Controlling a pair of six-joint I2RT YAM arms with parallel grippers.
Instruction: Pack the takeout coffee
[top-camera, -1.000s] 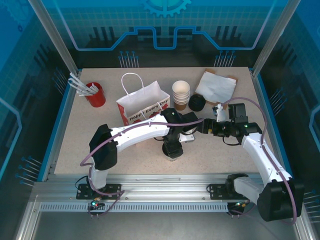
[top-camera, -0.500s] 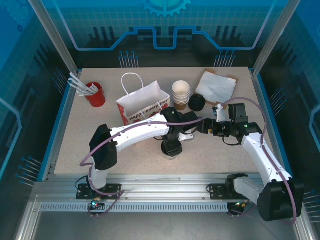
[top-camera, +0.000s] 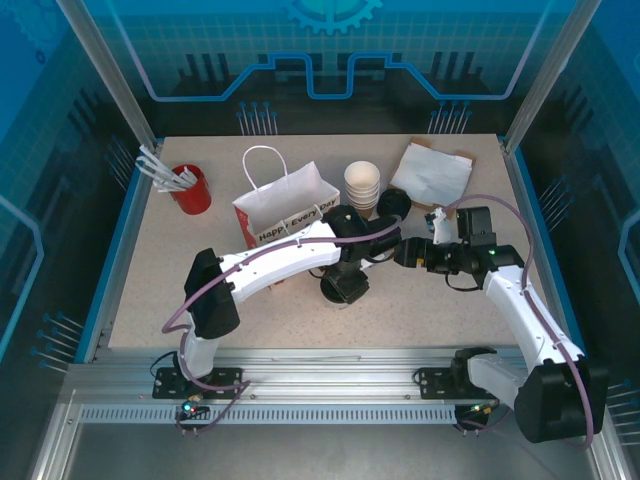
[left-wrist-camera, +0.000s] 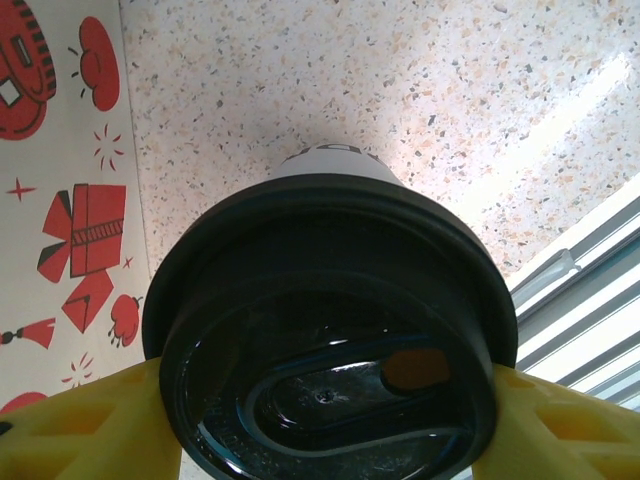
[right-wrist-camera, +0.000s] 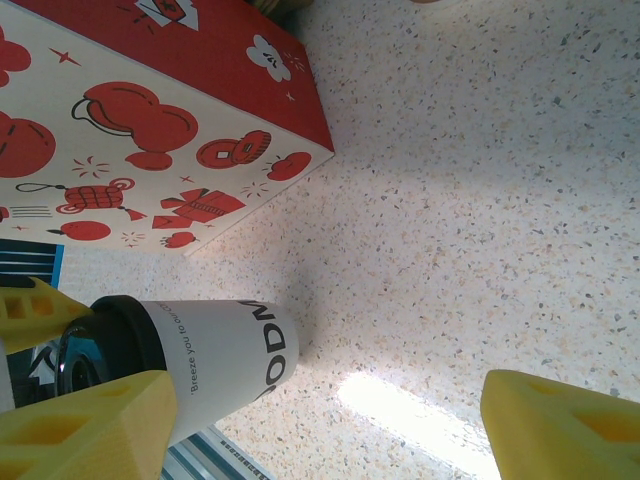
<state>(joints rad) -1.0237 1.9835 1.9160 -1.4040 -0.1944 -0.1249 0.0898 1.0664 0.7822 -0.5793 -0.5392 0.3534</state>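
The table (top-camera: 160, 280) carries a white-and-red bag (top-camera: 285, 205), which reads "Happy Every Day" from above. The right wrist view catches the print on the side of the coffee (right-wrist-camera: 215, 350): "Breeze you…" and large "ODM". The coffee is near the bag's corner, and the left gripper (left-wrist-camera: 330, 420) pinches its black lid. The right gripper (right-wrist-camera: 320, 400) is spread, holding nothing.

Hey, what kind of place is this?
Likely a robot test cell staged as a café counter: arms on an aluminium frame, blue printed walls, plus a coffee, cup stack and gift bag.
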